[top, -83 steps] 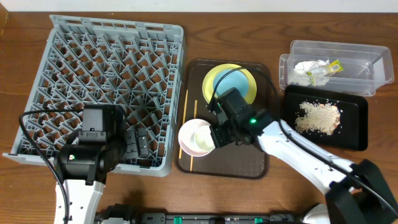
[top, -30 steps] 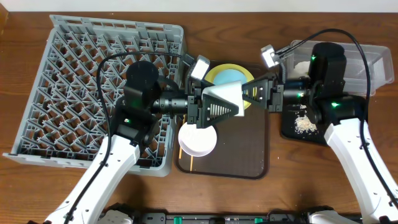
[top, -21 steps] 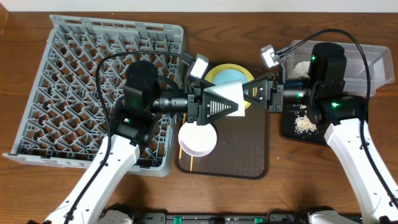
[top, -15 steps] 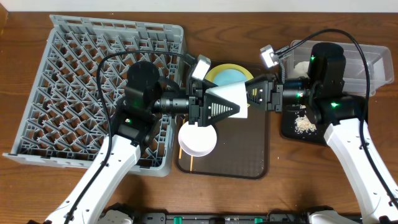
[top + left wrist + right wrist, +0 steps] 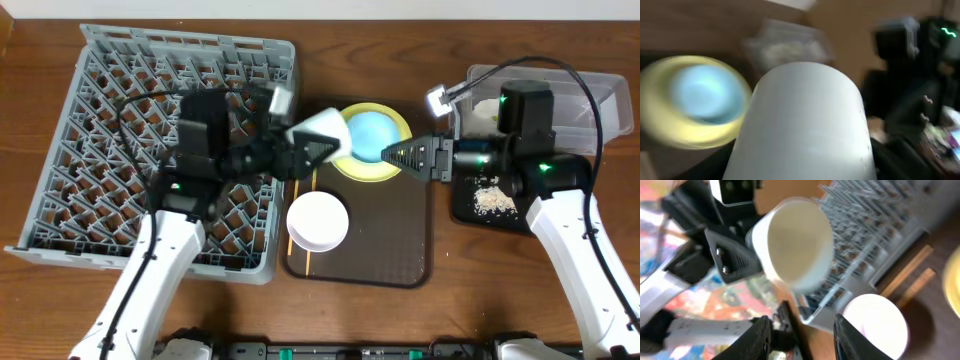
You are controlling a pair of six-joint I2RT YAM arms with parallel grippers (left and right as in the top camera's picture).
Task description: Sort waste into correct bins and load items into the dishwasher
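My left gripper (image 5: 303,150) is shut on the small white cup (image 5: 325,130), holding it on its side above the left part of the brown tray. The cup (image 5: 805,125) fills the lower middle of the left wrist view. My right gripper (image 5: 397,155) stands open and empty over the right edge of the yellow plate (image 5: 400,128), which carries the light blue bowl (image 5: 372,132). In the right wrist view the cup (image 5: 795,242) sits beyond the open fingers (image 5: 760,335). The white bowl (image 5: 318,222) and chopsticks (image 5: 297,190) lie on the brown tray.
The brown serving tray (image 5: 390,250) lies in the middle. The clear tub (image 5: 580,95) stands at the far right with white paper (image 5: 487,106) in it. In front of it is the black tray (image 5: 560,215) with beige crumbs (image 5: 490,198); my right arm covers part of both.
The right gripper has opened, let go of the cup and drawn back to the right. The left gripper, closed on the cup, has carried it left toward the rack.
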